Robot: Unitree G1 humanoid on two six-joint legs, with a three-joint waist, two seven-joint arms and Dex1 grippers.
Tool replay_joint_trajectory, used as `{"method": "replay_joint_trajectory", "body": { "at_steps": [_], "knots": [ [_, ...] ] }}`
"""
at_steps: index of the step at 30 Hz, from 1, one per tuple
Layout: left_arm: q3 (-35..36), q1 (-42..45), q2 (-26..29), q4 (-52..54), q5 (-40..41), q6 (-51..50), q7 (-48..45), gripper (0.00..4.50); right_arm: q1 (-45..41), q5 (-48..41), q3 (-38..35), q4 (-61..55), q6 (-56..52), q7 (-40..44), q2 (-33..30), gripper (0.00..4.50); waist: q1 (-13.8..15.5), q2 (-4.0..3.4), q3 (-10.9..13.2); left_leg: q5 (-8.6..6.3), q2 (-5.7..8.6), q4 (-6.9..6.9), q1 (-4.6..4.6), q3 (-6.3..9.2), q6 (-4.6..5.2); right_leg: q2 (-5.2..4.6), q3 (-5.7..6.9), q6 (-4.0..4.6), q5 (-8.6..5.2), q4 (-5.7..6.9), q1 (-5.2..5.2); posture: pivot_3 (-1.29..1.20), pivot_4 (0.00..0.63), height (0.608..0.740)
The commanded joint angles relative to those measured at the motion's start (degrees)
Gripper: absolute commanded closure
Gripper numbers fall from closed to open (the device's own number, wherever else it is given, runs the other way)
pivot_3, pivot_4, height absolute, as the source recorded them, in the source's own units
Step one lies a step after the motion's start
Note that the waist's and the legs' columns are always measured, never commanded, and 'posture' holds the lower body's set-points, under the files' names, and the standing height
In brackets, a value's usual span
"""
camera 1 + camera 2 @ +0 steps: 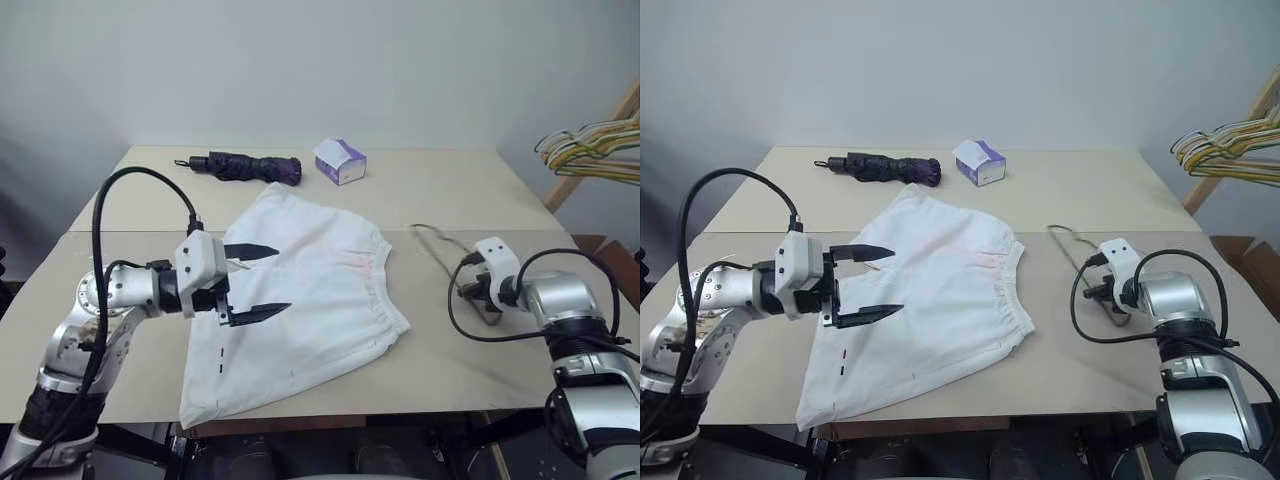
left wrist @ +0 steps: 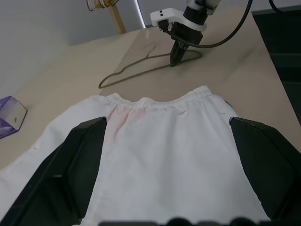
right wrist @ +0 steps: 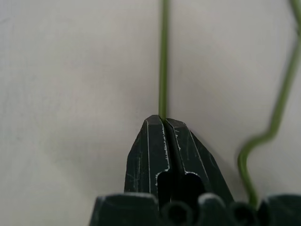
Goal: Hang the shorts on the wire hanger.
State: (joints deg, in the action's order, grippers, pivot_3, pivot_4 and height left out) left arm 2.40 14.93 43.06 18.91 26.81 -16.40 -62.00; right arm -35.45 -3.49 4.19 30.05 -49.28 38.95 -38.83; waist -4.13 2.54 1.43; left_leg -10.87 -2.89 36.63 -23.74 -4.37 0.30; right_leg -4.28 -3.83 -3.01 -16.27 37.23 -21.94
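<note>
Nearest to me, the left gripper (image 1: pixel 256 282) hangs over the near left part of the shorts (image 1: pixel 300 300), its two black fingers spread wide with nothing between them. I count one pair of shorts, lying flat and slantwise on the table (image 1: pixel 450 195), waistband toward the right and one leg reaching the near table edge. I see one wire hanger (image 2: pixel 141 67), flat on the table just right of the waistband and apart from it. My right gripper (image 3: pixel 163 123) points down onto it with its fingers pinched together on one straight run of the wire; in the right wrist view a second, bent stretch of the same wire passes beside the fingers.

From the head views part of the hanger is hidden behind the right wrist, but I make out much of it.

At the far side lie one folded dark umbrella (image 1: pixel 245 167) and one small tissue box (image 1: pixel 340 161), the umbrella almost against the shorts, the box apart from them. Beyond the right table edge hangs a bunch of coloured hangers (image 1: pixel 590 148), cut off by the frame. Bare tabletop lies open between the shorts and the tissue box, and around the hanger.
</note>
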Motion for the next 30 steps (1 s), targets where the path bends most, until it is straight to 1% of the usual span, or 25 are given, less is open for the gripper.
{"method": "replay_joint_trajectory", "body": {
  "at_steps": [1,3,5,7,9,11,13,15,18,22,24,26,30],
  "knots": [
    [0.7,2.72,-1.7,-0.91,-0.6,0.28,3.25,0.0,1.25,0.12,-0.54,-0.96,-0.04,-1.91,1.63,4.47,0.02,0.02,-0.03,0.0,0.0,0.01,0.01,0.01,0.0,0.0,0.01,0.0,0.0,0.0,0.02,-0.05,0.0,0.74],
    [2.66,5.71,-4.88,-2.03,2.97,-3.77,7.99,0.0,1.98,0.04,-2.47,-4.25,1.68,-4.53,2.36,4.47,-0.1,0.03,-0.05,0.0,-0.01,0.02,0.04,0.03,0.0,0.0,0.02,0.0,0.01,-0.01,0.06,-0.07,0.0,0.74],
    [5.43,9.15,-7.91,-3.49,8.86,-10.82,13.05,0.0,2.85,-0.72,-4.62,-8.66,1.96,-6.33,2.99,4.47,-0.05,0.03,-0.04,0.0,0.0,0.09,0.02,0.09,0.0,0.01,0.04,-0.03,0.03,0.0,0.08,-0.08,0.0,0.74],
    [7.63,12.64,-10.67,-6.22,13.0,-16.39,17.36,0.0,5.67,-0.92,-6.97,-17.12,5.34,-8.67,3.67,4.47,-0.21,-0.01,-0.03,0.0,0.01,0.15,-0.06,0.22,0.0,0.01,0.05,-0.07,0.05,0.02,0.03,-0.08,0.0,0.74],
    [11.47,16.35,-14.76,-9.96,20.73,-23.35,23.34,0.0,9.14,-1.45,-8.44,-26.72,9.51,-9.49,4.59,4.47,-0.16,-0.2,-0.05,-0.03,0.04,0.15,-0.17,0.44,0.04,0.0,0.04,-0.1,0.04,0.03,-0.06,-0.08,0.0,0.74],
    [15.76,18.89,-19.8,-13.73,30.91,-30.02,29.17,0.0,12.63,-1.81,-8.5,-35.17,14.84,-9.22,5.58,4.47,-0.31,-0.32,-0.09,-0.05,0.09,0.19,-0.37,0.68,0.07,-0.04,0.02,-0.14,0.03,0.07,-0.26,-0.08,0.0,0.74],
    [18.2,19.94,-24.68,-16.36,38.57,-34.0,33.94,0.0,15.31,-1.08,-7.36,-41.11,21.34,-9.46,6.56,4.47,-0.17,-0.32,-0.09,-0.06,0.12,0.29,-0.45,0.84,0.07,-0.05,0.05,-0.18,0.05,0.12,-0.27,-0.08,0.0,0.74],
    [19.03,20.13,-27.73,-17.31,42.27,-36.0,37.51,0.0,16.43,-0.66,-6.54,-44.03,24.8,-10.02,7.62,4.47,-0.1,-0.31,-0.09,-0.06,0.12,0.33,-0.45,0.85,0.07,-0.05,0.05,-0.19,0.06,0.14,-0.27,-0.09,0.0,0.74],
    [17.95,19.02,-33.44,-16.92,45.75,-37.25,43.21,0.0,17.0,0.21,-3.64,-48.97,29.2,-11.72,11.11,4.47,-0.02,-0.3,-0.1,-0.07,0.16,0.41,-0.41,0.85,0.06,-0.06,0.05,-0.2,0.06,0.25,-0.22,-0.1,0.0,0.74],
    [16.09,18.19,-37.09,-14.61,46.28,-37.27,46.98,0.0,18.23,1.36,0.81,-53.91,32.68,-11.2,13.6,4.47,-0.04,-0.3,-0.1,-0.07,0.19,0.4,-0.42,0.85,0.04,-0.04,0.04,-0.2,0.06,0.24,-0.24,-0.1,0.0,0.74],
    [14.29,17.85,-36.59,-13.5,43.84,-36.53,46.75,0.0,19.02,2.53,3.12,-55.51,34.51,-10.48,13.51,4.47,-0.1,-0.3,-0.1,-0.07,0.2,0.4,-0.42,0.84,0.04,-0.04,0.04,-0.19,0.06,0.22,-0.24,-0.1,0.0,0.74],
    [12.48,17.05,-35.05,-12.0,41.44,-35.5,44.16,0.0,19.9,2.83,3.83,-56.37,35.78,-10.13,13.3,4.47,-0.12,-0.3,-0.11,-0.07,0.21,0.4,-0.42,0.77,0.03,-0.02,0.04,-0.19,0.06,0.21,-0.24,-0.1,0.0,0.74],
    [12.96,17.32,-33.42,-12.6,41.3,-34.75,42.84,0.0,21.41,3.04,3.73,-57.21,36.78,-9.75,12.75,4.47,-0.06,-0.3,-0.11,-0.06,0.23,0.41,-0.4,0.54,0.01,-0.03,0.05,-0.17,0.06,0.21,-0.2,-0.1,0.0,0.74]
  ]
}}
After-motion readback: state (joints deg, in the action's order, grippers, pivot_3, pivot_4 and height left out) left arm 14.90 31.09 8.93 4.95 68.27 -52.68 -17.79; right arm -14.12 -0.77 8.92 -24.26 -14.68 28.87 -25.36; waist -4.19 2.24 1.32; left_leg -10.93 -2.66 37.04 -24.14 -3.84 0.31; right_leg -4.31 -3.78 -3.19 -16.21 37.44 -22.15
